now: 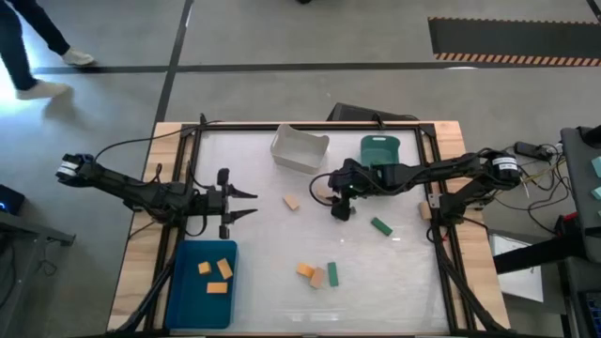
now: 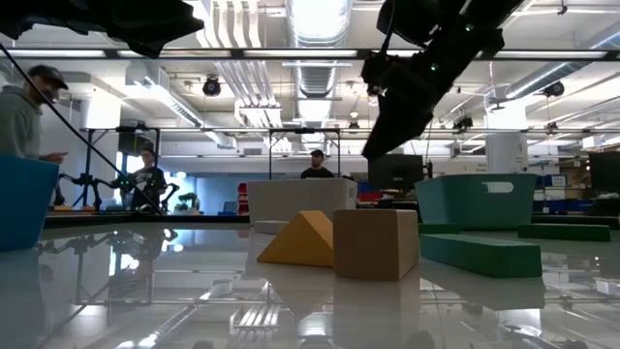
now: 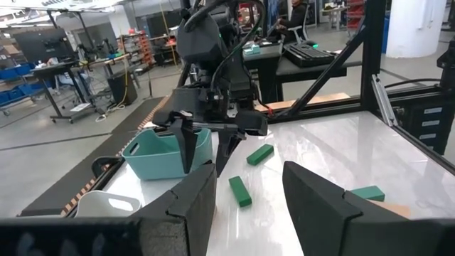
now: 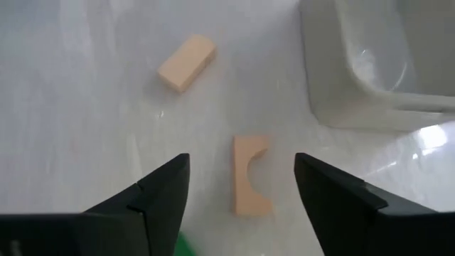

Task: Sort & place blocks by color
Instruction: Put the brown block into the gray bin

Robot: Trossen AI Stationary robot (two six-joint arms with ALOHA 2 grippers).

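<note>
Right pincer [image 4: 242, 188] spread wide, pointing down mid-table; left pincer [image 1: 246, 204] part open at table's left.

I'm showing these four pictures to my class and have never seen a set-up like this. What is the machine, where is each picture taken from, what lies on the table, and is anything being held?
It is a robot with two dark arms at a table, each ending in a two-finger pincer. One picture looks straight down, one looks level across the tabletop, and two come from cameras on the wrists.

On the table stand a blue bin with three orange blocks inside, a white bin and a green bin. Loose blocks lie between them: tan ones such as the notched tan block, green bars like the green bar, and one orange block.

The left pincer waits near the blue bin, open and empty. The right pincer hangs open directly over the notched tan block. Nothing is held.
</note>
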